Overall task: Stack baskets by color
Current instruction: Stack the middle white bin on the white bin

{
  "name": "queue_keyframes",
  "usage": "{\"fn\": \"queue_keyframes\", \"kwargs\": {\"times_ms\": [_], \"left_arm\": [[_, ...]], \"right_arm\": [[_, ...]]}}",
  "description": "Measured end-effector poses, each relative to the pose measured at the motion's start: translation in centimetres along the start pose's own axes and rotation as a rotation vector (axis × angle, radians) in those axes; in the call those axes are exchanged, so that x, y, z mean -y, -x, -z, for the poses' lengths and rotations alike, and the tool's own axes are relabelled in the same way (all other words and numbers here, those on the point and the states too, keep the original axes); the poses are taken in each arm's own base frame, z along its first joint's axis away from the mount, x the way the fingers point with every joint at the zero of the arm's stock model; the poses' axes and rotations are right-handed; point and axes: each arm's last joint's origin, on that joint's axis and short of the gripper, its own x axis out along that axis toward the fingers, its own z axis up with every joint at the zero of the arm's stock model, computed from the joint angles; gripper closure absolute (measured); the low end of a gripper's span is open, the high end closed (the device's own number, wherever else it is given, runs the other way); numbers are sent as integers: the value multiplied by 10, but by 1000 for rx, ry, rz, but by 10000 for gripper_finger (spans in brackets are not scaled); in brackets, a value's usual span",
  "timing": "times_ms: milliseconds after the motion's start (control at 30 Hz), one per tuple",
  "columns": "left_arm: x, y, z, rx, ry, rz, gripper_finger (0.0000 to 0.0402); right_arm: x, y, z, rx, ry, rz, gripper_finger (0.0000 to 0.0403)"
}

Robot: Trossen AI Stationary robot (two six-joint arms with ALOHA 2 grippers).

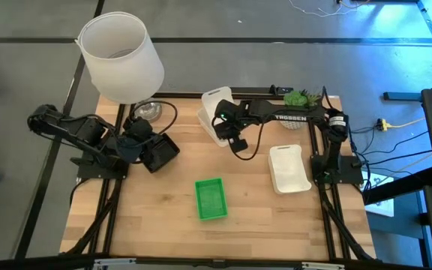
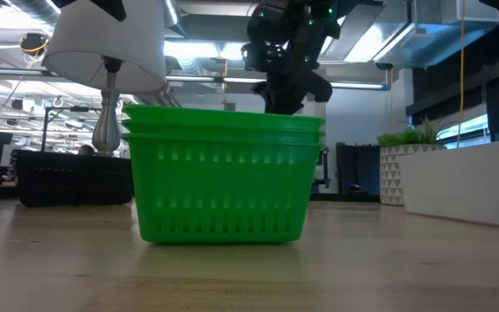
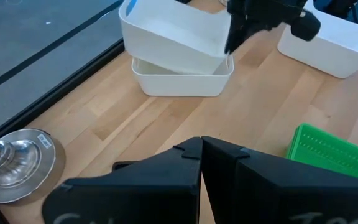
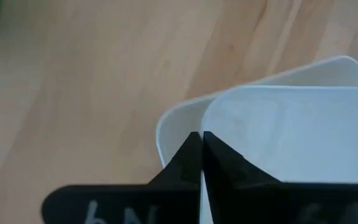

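Wooden table [image 1: 163,232]: light planked top, dark frame along its edges.
Lamp: large white shade [image 1: 121,57] overhanging the far left corner; round metal base [image 3: 18,165] on the surface near the far edge.
Potted green plant [image 1: 300,98]: far right corner, in a white patterned pot [image 2: 390,173].

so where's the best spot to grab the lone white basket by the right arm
Probably a long side wall of the lone white basket, taken from straight above: it sits flat and open side up, with bare table around it, so one finger can go inside the rim and one outside.
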Motion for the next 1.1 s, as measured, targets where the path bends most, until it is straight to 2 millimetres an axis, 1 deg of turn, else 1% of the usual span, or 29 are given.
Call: {"fn": "queue_keyframes", "kwargs": {"times_ms": [100,233,333,433,567,800,933,1100], "left_arm": [[0,0,0,0,0,0,401],[0,0,0,0,1,0,401],[0,0,0,0,0,0,401],[0,0,0,0,0,0,401],[0,0,0,0,0,0,401],[0,0,0,0,-1,0,401],[0,0,0,0,-1,0,401],[0,0,0,0,-1,0,401]], "right_arm": [[0,10,-7,-50,73,50,401],[-3,26,-18,-46,134,37,401],[-7,33,-22,-56,176,9,402],[-10,33,-20,-56,189,-33,402],[-8,28,-17,-79,172,-48,402],[-6,23,-15,-48,164,-108,401],[-3,21,-13,-50,130,-112,382],[-3,21,-13,-41,134,-109,342]]}}
